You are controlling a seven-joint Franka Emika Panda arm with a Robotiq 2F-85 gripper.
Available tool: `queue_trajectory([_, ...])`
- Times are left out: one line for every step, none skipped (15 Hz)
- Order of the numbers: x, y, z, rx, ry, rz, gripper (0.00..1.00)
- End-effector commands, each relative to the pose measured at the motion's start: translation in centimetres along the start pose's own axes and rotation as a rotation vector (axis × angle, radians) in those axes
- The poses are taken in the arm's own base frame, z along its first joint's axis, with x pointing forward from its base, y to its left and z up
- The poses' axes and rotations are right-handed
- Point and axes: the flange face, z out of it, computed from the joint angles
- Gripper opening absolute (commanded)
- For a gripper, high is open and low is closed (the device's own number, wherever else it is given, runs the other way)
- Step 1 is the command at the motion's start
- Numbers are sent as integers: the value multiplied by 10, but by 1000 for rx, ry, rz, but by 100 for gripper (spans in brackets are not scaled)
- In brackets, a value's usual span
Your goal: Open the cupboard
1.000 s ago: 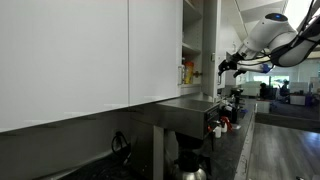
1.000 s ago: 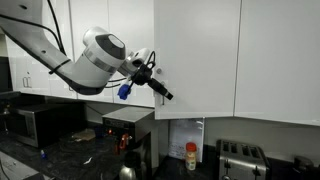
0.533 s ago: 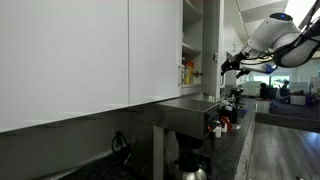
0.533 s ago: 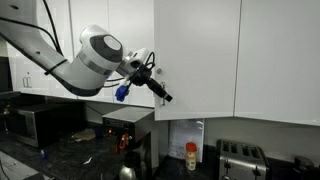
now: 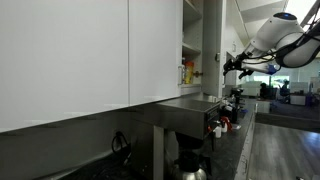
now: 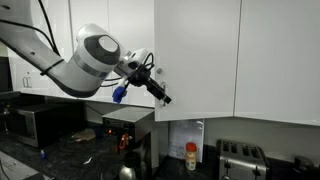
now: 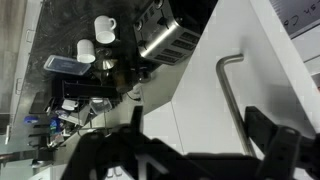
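**Wrist view, left to right.** The gripper (image 7: 195, 122) is released. One dark finger (image 7: 136, 125) shows at the left and its partner (image 7: 272, 135) at the right, with a wide gap between them and nothing clamped. The handle (image 7: 236, 100), a slim silver bar, rises through that gap, closer to the right-hand finger than to the left. Whether it touches either one cannot be told. Its long axis runs away from the gripper, roughly crosswise to the line joining the two fingers, so the bar sits ready to be hooked or pinched. The door (image 7: 268, 50) fills the field ahead of the gripper and to its right. To the gripper's left the door edge ends, and white cups (image 7: 104, 28) stand far beyond it.

**Exterior views.** The arm (image 6: 85, 55) enters from the left, and the gripper (image 6: 163, 97) meets the left edge of the door (image 6: 200, 60), which stands swung out from the cabinet front. Seen along the cabinet row, the cupboard (image 5: 192, 40) shows a shelf with yellow-orange packets (image 5: 186, 72) to the left of the gripper (image 5: 226, 68).

**Judgement.** The door is partly open. The coming pull should carry the handle outward, away from the shelves.
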Motion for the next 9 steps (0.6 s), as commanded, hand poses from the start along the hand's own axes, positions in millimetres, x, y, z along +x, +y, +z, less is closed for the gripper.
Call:
queue_trajectory([14, 52, -33, -121, 27, 87, 100])
queue_trajectory([12, 55, -34, -122, 23, 103, 100])
queue_trajectory([11, 59, -35, -125, 16, 125, 100])
queue_trajectory([12, 69, -39, -153, 11, 152, 100])
queue_trajectory([17, 83, -48, -189, 6, 185, 100])
queue_trajectory([27, 101, -59, -207, 9, 230, 100])
queue_trajectory([38, 122, -74, -220, 14, 263, 100])
queue_trajectory([45, 141, -92, -232, 16, 284, 100])
queue_trajectory([53, 160, -104, -231, -3, 296, 100])
